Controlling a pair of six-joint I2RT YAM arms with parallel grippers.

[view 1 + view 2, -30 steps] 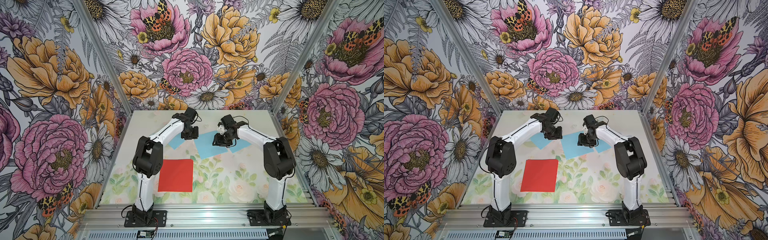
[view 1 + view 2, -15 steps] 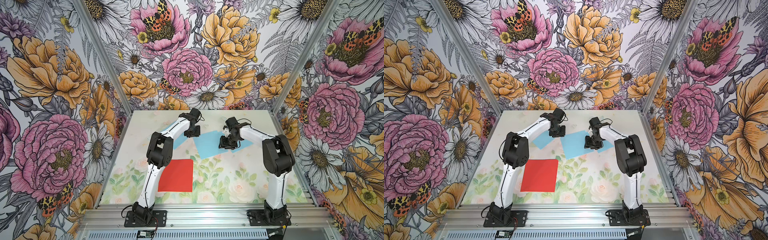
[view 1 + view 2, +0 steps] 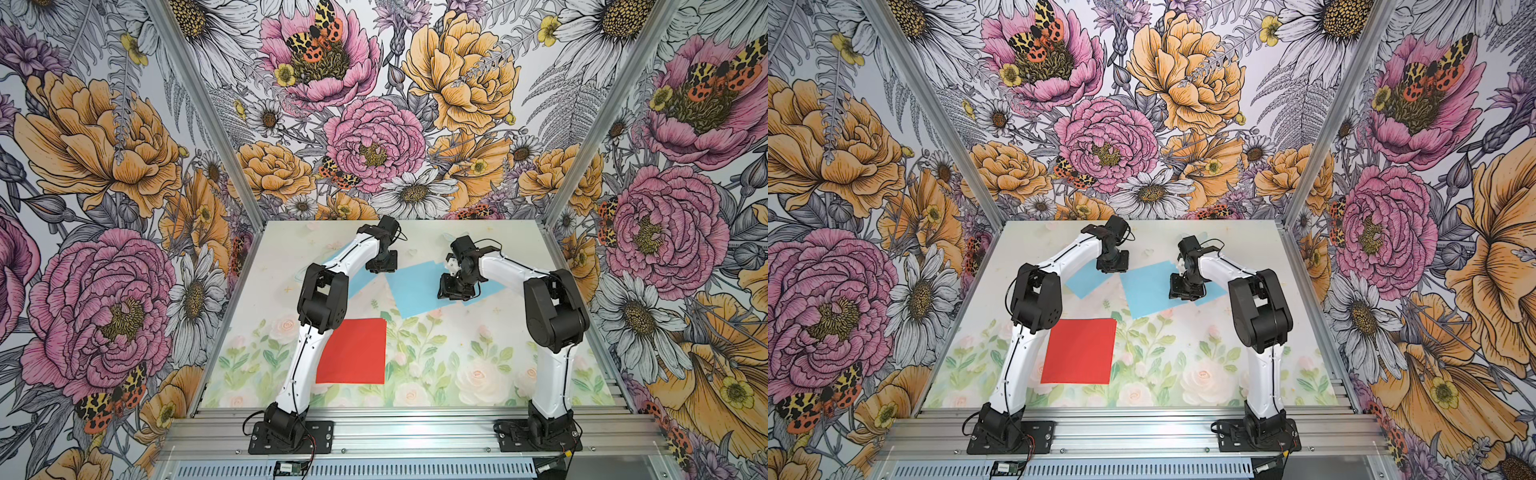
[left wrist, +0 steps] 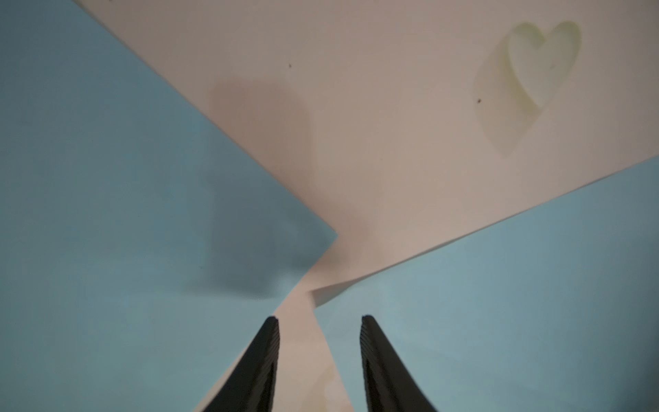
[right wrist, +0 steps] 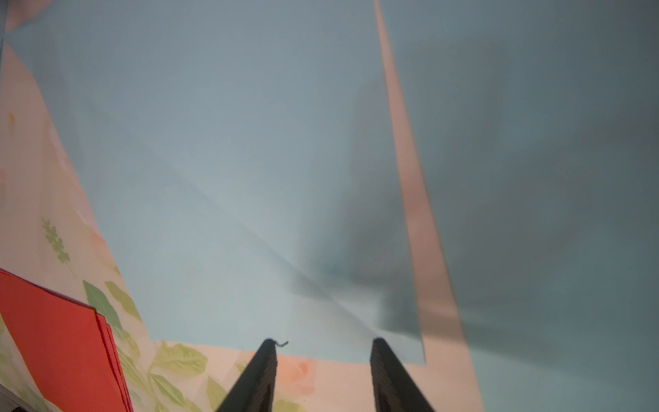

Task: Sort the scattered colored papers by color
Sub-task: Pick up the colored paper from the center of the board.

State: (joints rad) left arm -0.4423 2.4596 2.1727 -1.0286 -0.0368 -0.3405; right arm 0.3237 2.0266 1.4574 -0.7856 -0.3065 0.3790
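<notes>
A red paper [image 3: 353, 351] lies on the near-left table; in the right wrist view its corner [image 5: 53, 339] shows layered edges. Three sky-blue papers lie further back: one [image 3: 355, 280] partly under the left arm, a large middle one [image 3: 415, 293], and one [image 3: 490, 286] at the right. My left gripper [image 3: 380, 266] hovers low and open over the gap between two blue sheets [image 4: 107, 214] [image 4: 499, 285], holding nothing [image 4: 319, 317]. My right gripper [image 3: 455, 289] is open over the middle sheet's edge [image 5: 231, 178], with nothing between its fingers [image 5: 322, 342].
The tabletop [image 3: 457, 374] carries a pale print of roses and leaves. Floral walls close the back and both sides, with metal posts at the corners. Both arm bases sit on the aluminium rail [image 3: 415, 428] along the front edge.
The left arm's elbow has swung right and back while its gripper stayed near the blue sheets. The right gripper has shifted slightly right and toward the front over the middle blue paper.
</notes>
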